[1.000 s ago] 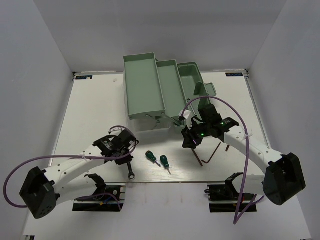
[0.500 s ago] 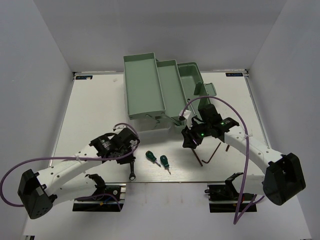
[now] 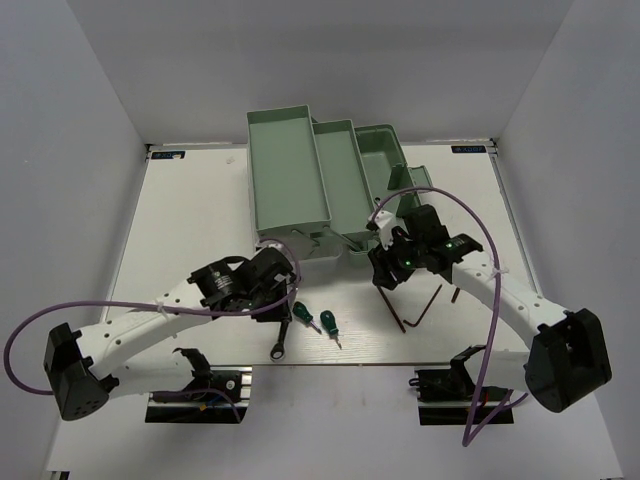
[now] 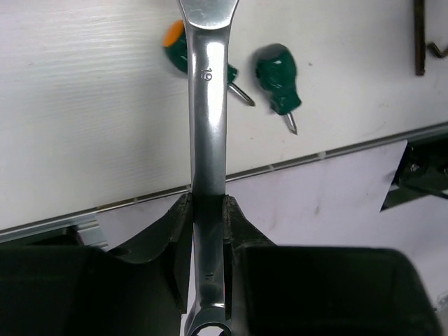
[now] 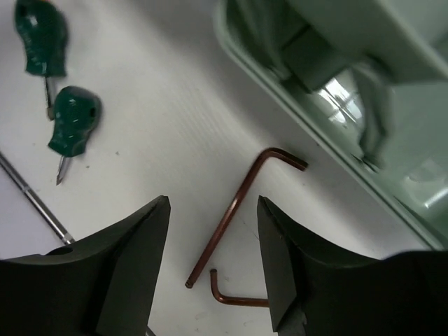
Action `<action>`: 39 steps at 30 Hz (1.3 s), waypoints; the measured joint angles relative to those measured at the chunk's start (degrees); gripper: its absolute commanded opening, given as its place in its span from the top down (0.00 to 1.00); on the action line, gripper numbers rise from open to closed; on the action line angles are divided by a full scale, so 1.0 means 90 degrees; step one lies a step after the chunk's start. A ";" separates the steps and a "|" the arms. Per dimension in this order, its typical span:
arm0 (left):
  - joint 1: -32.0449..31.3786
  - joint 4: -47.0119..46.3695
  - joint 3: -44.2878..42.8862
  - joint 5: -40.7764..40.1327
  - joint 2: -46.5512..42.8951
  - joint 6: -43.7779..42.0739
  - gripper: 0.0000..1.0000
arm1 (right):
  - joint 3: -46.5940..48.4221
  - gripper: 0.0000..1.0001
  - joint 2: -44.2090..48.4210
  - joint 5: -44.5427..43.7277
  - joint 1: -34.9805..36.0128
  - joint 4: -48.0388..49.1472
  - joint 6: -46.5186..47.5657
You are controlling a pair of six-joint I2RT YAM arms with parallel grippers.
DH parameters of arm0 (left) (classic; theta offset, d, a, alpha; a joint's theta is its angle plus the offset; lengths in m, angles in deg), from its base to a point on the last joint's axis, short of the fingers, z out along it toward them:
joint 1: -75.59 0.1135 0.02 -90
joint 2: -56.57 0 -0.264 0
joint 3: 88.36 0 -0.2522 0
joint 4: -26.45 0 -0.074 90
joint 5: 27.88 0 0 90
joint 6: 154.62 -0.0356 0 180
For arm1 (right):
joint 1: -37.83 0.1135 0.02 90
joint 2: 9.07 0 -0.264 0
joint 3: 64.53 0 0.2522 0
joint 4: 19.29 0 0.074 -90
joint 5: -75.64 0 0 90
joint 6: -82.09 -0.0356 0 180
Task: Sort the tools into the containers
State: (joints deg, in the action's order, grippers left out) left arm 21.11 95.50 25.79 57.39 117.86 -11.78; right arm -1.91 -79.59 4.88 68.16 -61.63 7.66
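My left gripper (image 3: 278, 305) is shut on a long silver wrench (image 3: 281, 346) and holds it over the table near the front edge; in the left wrist view (image 4: 208, 203) the wrench (image 4: 208, 105) runs straight out between the jaws. Two green-handled screwdrivers (image 3: 303, 315) (image 3: 328, 323) lie just right of it. My right gripper (image 3: 385, 275) is open and empty above brown hex keys (image 5: 241, 210) (image 5: 234, 297), beside the mint toolbox (image 3: 290, 180). In the right wrist view its jaws (image 5: 213, 203) straddle the longer key. No second wrench shows.
The toolbox's stepped trays (image 3: 335, 170) stand open at the back centre, and its near wall (image 5: 280, 105) is close to my right gripper. The table's front edge (image 4: 294, 162) runs just beyond the screwdrivers (image 4: 276, 70). White walls enclose both sides.
My left arm has swung right, toward the screwdrivers, carrying the wrench. My right gripper has shifted slightly back toward the toolbox, still open.
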 measured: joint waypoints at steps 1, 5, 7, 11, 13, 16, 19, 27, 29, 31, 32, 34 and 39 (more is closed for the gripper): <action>-0.0068 -0.0027 -0.0073 0.0034 0.0083 -0.0056 1.00 | 0.0000 0.40 0.0000 -0.0104 -0.0058 0.0015 -0.0102; -0.0362 -0.0083 -0.0406 0.0151 0.0430 -0.0265 1.00 | 0.0019 0.40 0.0000 -0.0068 -0.0330 -0.0024 -0.0464; -0.0505 -0.0148 -0.0590 0.0194 0.0614 -0.0335 1.00 | 0.0053 0.40 0.0000 0.0138 -0.0425 -0.0114 -0.0576; -0.0804 -0.0250 -0.0974 0.0257 0.0969 -0.0471 1.00 | 0.0061 0.40 0.0148 0.0478 -0.0495 -0.0231 -0.0692; -0.0957 -0.0335 -0.1158 0.0274 0.1158 -0.0539 1.00 | 0.0061 0.42 0.0318 0.0619 -0.0542 -0.0291 -0.0719; -0.1156 -0.0423 -0.1401 0.0294 0.1423 -0.0605 1.00 | 0.0124 0.44 0.0512 0.0974 -0.0670 -0.0561 -0.0716; -0.1326 -0.0469 -0.1554 0.0274 0.1596 -0.0631 1.00 | 0.0352 0.45 0.0544 0.1460 -0.0792 -0.0969 -0.0724; -0.1634 -0.0588 -0.1756 0.0029 0.1676 -0.0661 1.00 | 0.0976 0.50 -0.0046 0.3138 -0.0903 -0.1889 -0.1095; -0.1683 -0.0651 -0.1775 -0.0044 0.1678 -0.0663 1.00 | 0.0991 0.50 -0.0323 0.3434 -0.0903 -0.2074 -0.1243; -0.1727 -0.0716 -0.1780 -0.0097 0.1678 -0.0668 1.00 | 0.0988 0.47 -0.0549 0.3650 -0.0911 -0.2217 -0.1375; -0.1744 -0.0733 -0.1780 -0.0124 0.1678 -0.0675 1.00 | 0.0986 0.45 -0.0636 0.3755 -0.0918 -0.2271 -0.1426; -0.1783 -0.0755 -0.1780 -0.0180 0.1678 -0.0678 1.00 | 0.0974 0.40 -0.0726 0.3900 -0.0945 -0.2319 -0.1576; -0.1846 -0.0823 -0.1780 -0.0291 0.1678 -0.0678 1.00 | 0.0969 0.34 -0.0857 0.4291 -0.1059 -0.2336 -0.1860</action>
State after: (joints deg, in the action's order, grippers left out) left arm 4.50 88.09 9.76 54.76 132.97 -17.88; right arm 6.82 -87.31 43.50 58.63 -82.65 -9.08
